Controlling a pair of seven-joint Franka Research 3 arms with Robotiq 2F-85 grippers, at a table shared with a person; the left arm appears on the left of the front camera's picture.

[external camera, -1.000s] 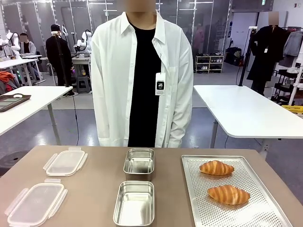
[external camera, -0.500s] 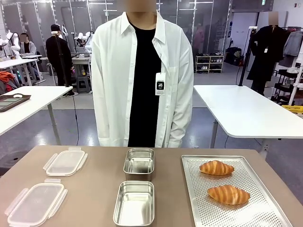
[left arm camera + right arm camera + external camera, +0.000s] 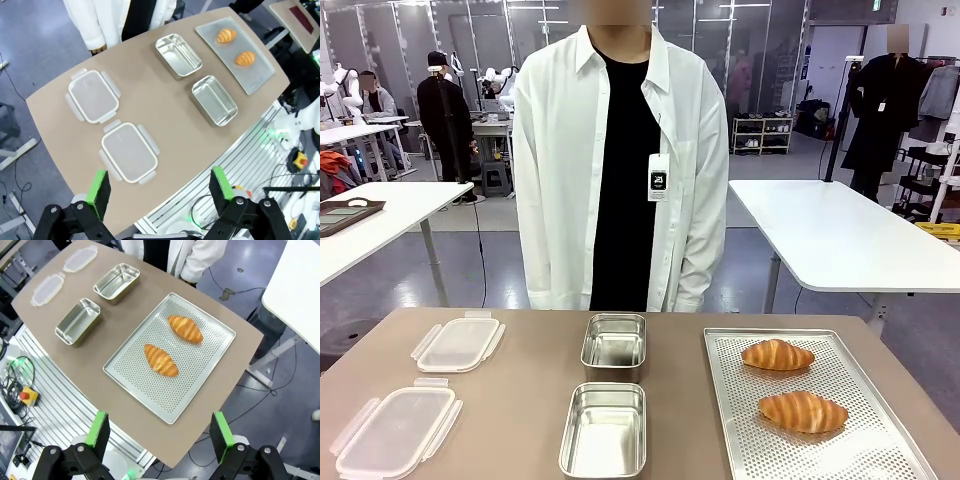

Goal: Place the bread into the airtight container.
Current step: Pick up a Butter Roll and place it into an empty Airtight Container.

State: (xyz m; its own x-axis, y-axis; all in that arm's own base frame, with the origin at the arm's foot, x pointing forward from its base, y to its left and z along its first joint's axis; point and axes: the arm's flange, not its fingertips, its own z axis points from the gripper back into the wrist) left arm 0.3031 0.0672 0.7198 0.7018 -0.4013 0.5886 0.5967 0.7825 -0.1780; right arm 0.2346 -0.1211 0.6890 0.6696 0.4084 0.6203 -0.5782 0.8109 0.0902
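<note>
Two golden bread rolls lie on a perforated metal tray (image 3: 880, 450) at the table's right: one farther (image 3: 777, 355), one nearer (image 3: 803, 412). In the right wrist view the same rolls (image 3: 185, 328) (image 3: 161, 359) lie far below my right gripper (image 3: 159, 432), which hangs open high above the table's near edge. Two open steel containers stand mid-table, the far one (image 3: 614, 344) and the near one (image 3: 604, 431). My left gripper (image 3: 160, 186) is open too, high up by the table's near edge, with the lids out ahead of it.
Two clear plastic lids with side clips lie on the left, one far (image 3: 459, 343), one near (image 3: 397, 430). A person in a white shirt (image 3: 620, 160) stands at the far edge, arms down. White tables stand behind.
</note>
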